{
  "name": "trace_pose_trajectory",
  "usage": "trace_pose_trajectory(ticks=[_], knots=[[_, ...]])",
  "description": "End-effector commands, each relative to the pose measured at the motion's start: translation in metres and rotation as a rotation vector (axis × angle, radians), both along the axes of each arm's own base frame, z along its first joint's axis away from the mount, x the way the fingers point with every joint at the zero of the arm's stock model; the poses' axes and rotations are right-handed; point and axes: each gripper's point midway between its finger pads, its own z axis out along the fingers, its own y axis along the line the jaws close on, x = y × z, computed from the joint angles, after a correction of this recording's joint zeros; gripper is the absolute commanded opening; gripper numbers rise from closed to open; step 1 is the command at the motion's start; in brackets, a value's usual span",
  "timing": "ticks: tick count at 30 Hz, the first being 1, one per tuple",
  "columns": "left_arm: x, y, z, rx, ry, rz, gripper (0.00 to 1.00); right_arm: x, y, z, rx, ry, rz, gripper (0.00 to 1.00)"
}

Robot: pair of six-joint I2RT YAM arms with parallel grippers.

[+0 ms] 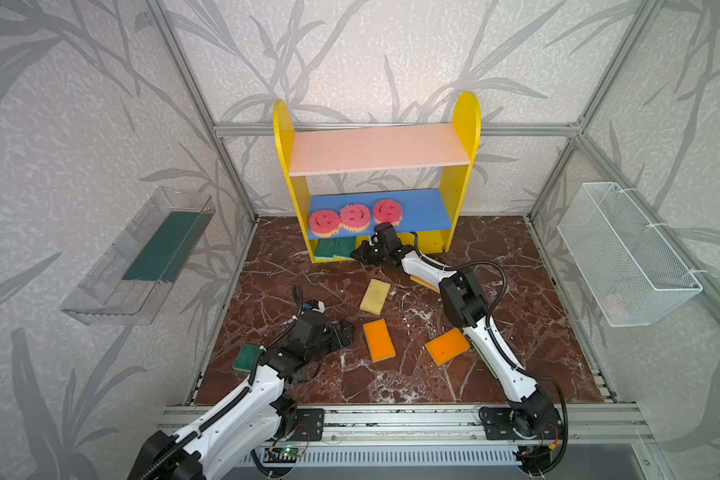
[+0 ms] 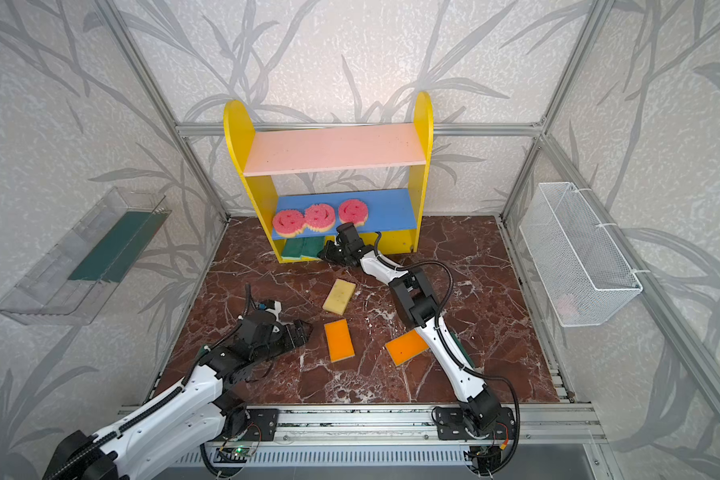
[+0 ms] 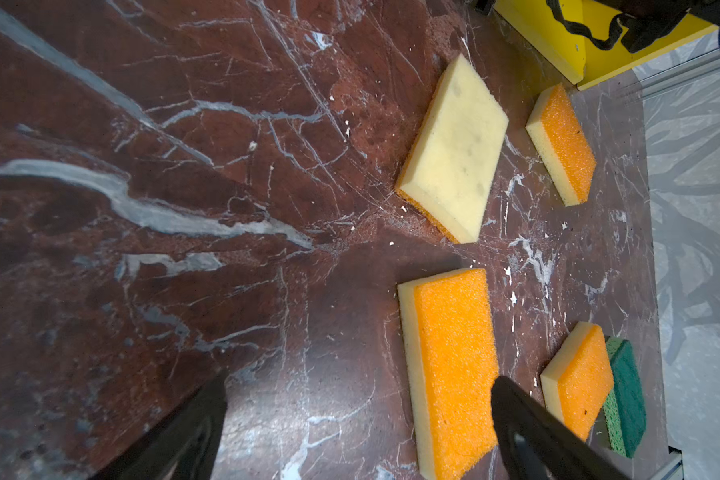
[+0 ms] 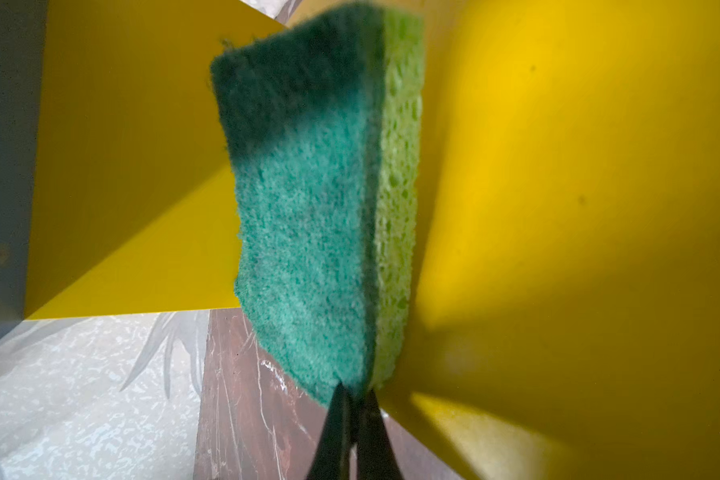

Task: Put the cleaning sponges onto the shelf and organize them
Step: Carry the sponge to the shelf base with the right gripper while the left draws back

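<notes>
1. The shelf (image 1: pixel 466 124) stands at the far middle of the counter (image 1: pixel 528 332). Three pink smiley sponges (image 1: pixel 355 217) sit in a row on the left part of its blue middle board (image 1: pixel 425 208)
2. Two green-topped sponges (image 1: pixel 335 248) lie flat, side by side, at the left end of the yellow base (image 1: pixel 431 241)
3. The right jaws are at the front of the base, just right of that pair. They are clenched on the edge of the right-hand green sponge (image 4: pixel 308 216), seen against the yellow boards in the right wrist view
4. The left jaws are spread wide and grasp nothing. They are low over the near-left counter, just left of an orange sponge (image 1: pixel 378 340)
5. Loose on the counter:
   - a sponge lying pale side up (image 1: pixel 375 296)
   - an orange one (image 1: pixel 447 345) partly under the right arm
   - a far orange one (image 3: pixel 562 145)
   - a green one (image 1: pixel 248 356) beside the left arm
   - another green one (image 3: pixel 626 395) touching an orange sponge
</notes>
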Motion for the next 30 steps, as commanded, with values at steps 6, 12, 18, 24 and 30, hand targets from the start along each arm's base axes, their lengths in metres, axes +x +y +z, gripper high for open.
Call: trace_pose_trajectory(ticks=[6,12,18,24,30], knots=[[0.008,-0.003,0.007,-0.003,-0.020,-0.002,0.99,-0.001,-0.006,0.000,-0.047,0.006,-0.005,0.09],[0.008,-0.002,0.008,-0.004,-0.025,0.003,0.99,-0.002,-0.007,0.006,-0.054,-0.007,-0.012,0.09],[0.008,-0.002,0.008,-0.004,-0.025,0.002,0.99,-0.003,-0.006,0.010,-0.072,-0.012,-0.003,0.12],[0.008,-0.002,0.008,-0.007,-0.028,0.001,0.99,-0.006,-0.011,0.017,-0.087,-0.028,-0.009,0.12],[0.009,-0.003,0.007,-0.011,-0.024,0.001,0.99,-0.007,-0.008,0.020,-0.085,-0.028,-0.002,0.12]])
